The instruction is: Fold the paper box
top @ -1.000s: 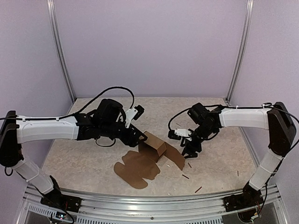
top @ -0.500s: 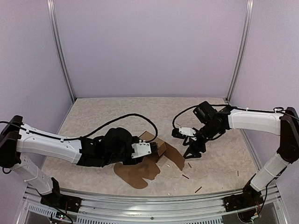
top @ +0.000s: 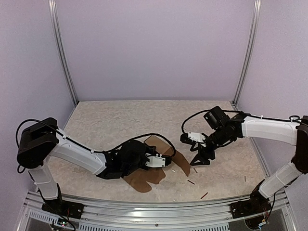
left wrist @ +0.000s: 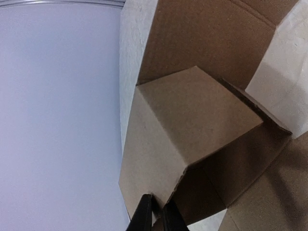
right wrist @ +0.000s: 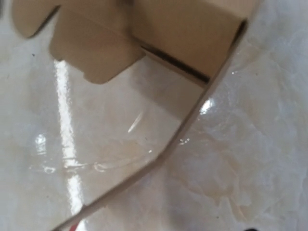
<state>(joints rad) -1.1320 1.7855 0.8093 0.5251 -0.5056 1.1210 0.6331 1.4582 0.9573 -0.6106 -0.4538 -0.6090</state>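
- Top external view: the paper box [top: 147, 177] is lying half formed on the table [top: 120, 120]. One part is standing up as a sleeve, and flat flaps are spreading out on its near side.
- At the box's near left, the left gripper [top: 165, 161] is reaching in low. In the left wrist view its fingers [left wrist: 142, 217] are pinching the lower edge of a raised wall [left wrist: 192, 115], probably to steady that panel or swing it upright.
- Just right of the box, the right gripper [top: 199, 160] is hovering with its fingers spread and holding nothing, seemingly waiting to press the right-hand flap [top: 182, 164].
- Right wrist view: this flap [right wrist: 183, 130] is showing edge-on, lifting off the table beside the box, so it is not yet folded in.
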